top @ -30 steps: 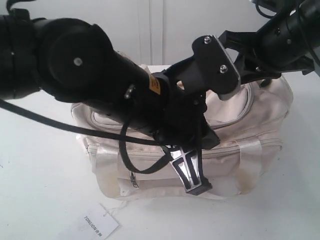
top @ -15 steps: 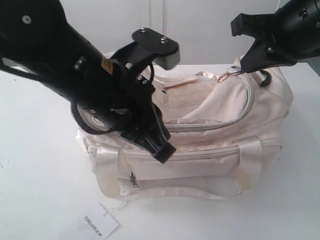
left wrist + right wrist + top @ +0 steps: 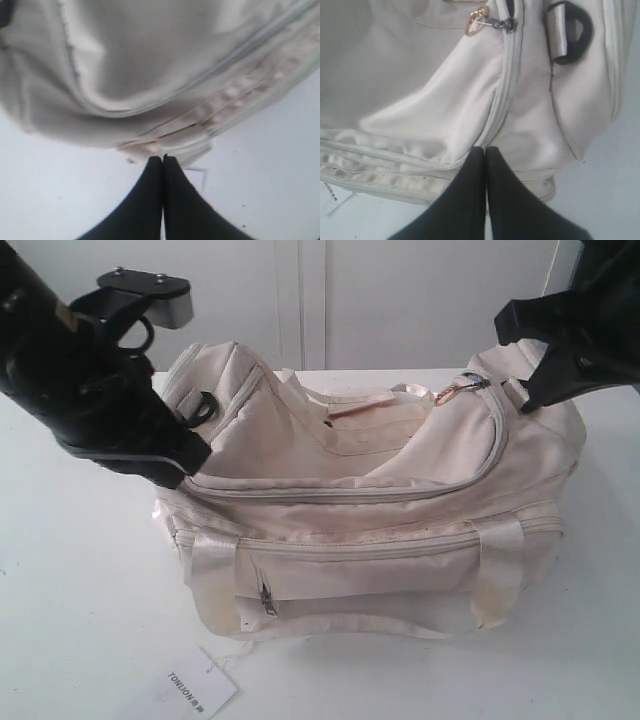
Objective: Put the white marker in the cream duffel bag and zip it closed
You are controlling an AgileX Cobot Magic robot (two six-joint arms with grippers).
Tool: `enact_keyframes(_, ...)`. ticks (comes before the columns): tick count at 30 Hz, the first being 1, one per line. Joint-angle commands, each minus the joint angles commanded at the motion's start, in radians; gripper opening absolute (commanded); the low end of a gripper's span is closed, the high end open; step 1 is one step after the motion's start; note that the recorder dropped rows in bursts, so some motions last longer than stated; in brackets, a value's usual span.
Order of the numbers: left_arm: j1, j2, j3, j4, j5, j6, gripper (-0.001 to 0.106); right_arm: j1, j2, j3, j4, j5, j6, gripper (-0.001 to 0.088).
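Observation:
The cream duffel bag (image 3: pixel 370 530) lies on the white table with its curved top zip run shut round the flap. Its gold zip pull (image 3: pixel 452 392) rests near the bag's right end, also seen in the right wrist view as the zip pull (image 3: pixel 482 21). The white marker is not visible in any view. My left gripper (image 3: pixel 162 159) is shut and empty, above the table beside the bag's (image 3: pixel 150 75) left end. My right gripper (image 3: pixel 485 150) is shut and empty, over the bag's (image 3: pixel 445 100) right end near a black end ring (image 3: pixel 570 32).
A white paper tag (image 3: pixel 195 685) printed TONLION lies on the table in front of the bag, tied by a thin string. The left arm (image 3: pixel 90 390) hangs at the bag's left end, the right arm (image 3: pixel 580 330) at the upper right. A white wall stands behind.
The left arm has swung from over the bag's middle to its left end, uncovering the zipped flap. The right arm has drawn back toward the upper right.

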Motion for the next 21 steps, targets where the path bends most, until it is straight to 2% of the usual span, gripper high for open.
enact_keyframes(3,0.033,-0.027,0.0,0.1,0.042,-0.061,0.0,0.0,-0.002,0.029,-0.03,-0.013,0.012,0.0)
enact_keyframes(6,0.086,-0.054,0.001,0.136,0.079,-0.08,0.0,-0.006,-0.007,0.064,-0.063,-0.019,0.017,0.0)
enact_keyframes(14,0.234,-0.126,0.059,0.138,0.084,-0.076,0.0,-0.088,-0.036,0.122,-0.063,-0.038,0.017,0.0)
enact_keyframes(18,0.309,-0.177,0.131,0.132,0.059,-0.067,0.0,-0.13,-0.06,0.146,-0.061,-0.045,0.019,0.0)
enact_keyframes(21,0.356,-0.222,0.184,0.071,0.024,-0.02,0.0,-0.148,-0.077,0.169,-0.059,-0.057,0.019,0.0)
